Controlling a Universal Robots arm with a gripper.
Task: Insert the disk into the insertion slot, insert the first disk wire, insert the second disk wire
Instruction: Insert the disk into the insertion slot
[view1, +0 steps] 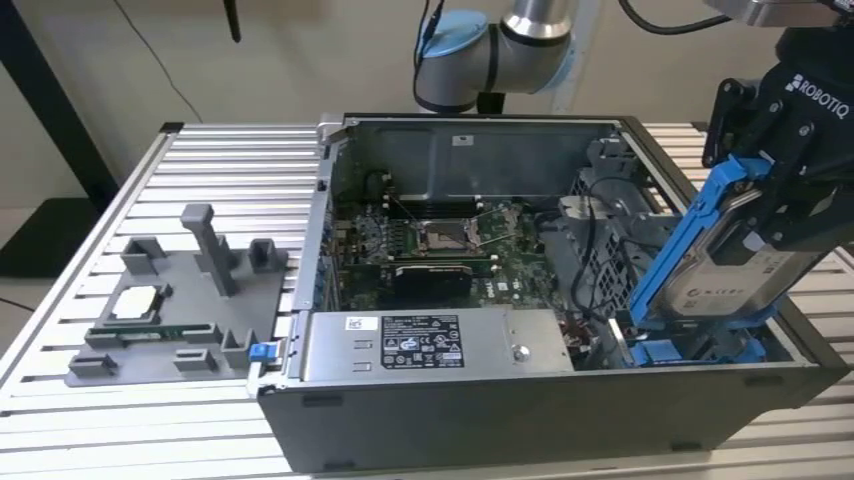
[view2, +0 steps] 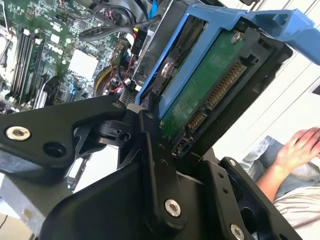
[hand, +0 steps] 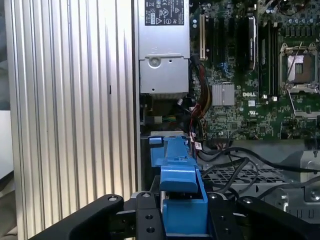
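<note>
The disk (view1: 727, 265) is held steeply tilted, almost on end, over the end of the open computer case (view1: 534, 420) that lies at the exterior view's right. Its labelled silver face is turned toward that camera and its blue carrier (view1: 681, 245) runs along its edge. The disk is clamped by the gripper (view1: 774, 195), whose jaws are drawn in tight on the disk and carrier. The upper part of the disk is kept above the rim of the case, while its lower end is sunk into the case just above another blue-fronted carrier (view1: 667, 352). In the second wrist view the green circuit board (view2: 205, 90) on the underside of the disk is seen, with its row of connector pins facing the camera and a black finger (view2: 150, 145) pressed beside it. In the first wrist view the carrier is seen edge-on between the black finger links, with black cables (hand: 235, 162) and a perforated cage (hand: 240, 176) close beside it. Further into the case, the power supply (view1: 420, 345) and the motherboard (view1: 441, 240) are laid open. The case is set on a slatted metal table (view1: 214, 170), and a grey fixture tray (view1: 174, 300) is placed right beside it toward the exterior view's left. A person's hand (view2: 300, 145) is seen outside the case in the second wrist view.
</note>
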